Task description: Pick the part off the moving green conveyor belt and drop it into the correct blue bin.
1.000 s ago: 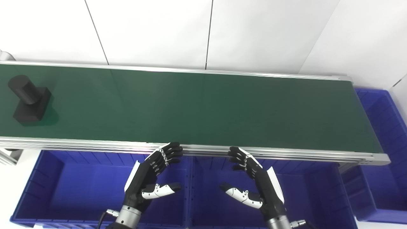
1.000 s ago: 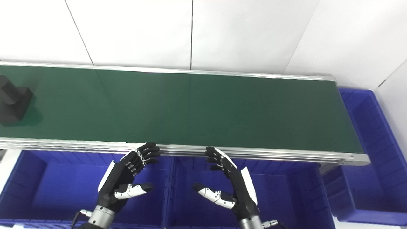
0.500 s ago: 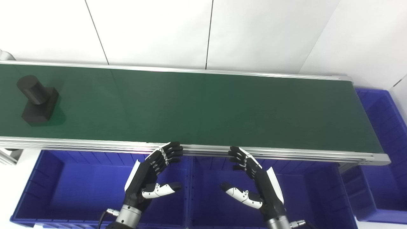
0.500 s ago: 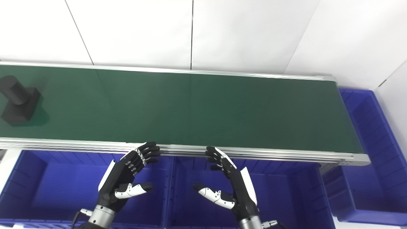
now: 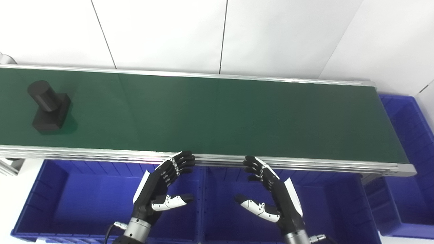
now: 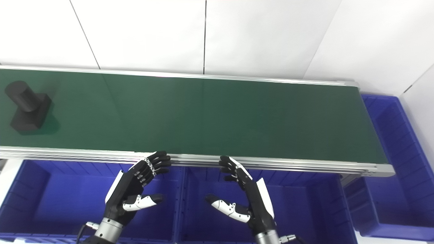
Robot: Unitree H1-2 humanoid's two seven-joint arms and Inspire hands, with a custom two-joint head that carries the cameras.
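Note:
A black part [image 5: 49, 107], a short cylinder standing on a square block, rides the green conveyor belt [image 5: 217, 115] at its far left. My left hand [image 5: 162, 184] hovers open over the blue bins just below the belt's near rail, palm facing inward. My right hand [image 5: 271, 193] is open too, mirrored about a hand's width to the right. Both hold nothing and are far to the right of the part.
Under the belt's near edge sit a left blue bin [image 5: 51, 203] and a middle blue bin [image 5: 339, 210], side by side. Another blue bin [image 5: 412, 135] stands past the belt's right end. A white panelled wall rises behind.
The black part has travelled a little to the right along the belt. Both hands have stayed where they were.

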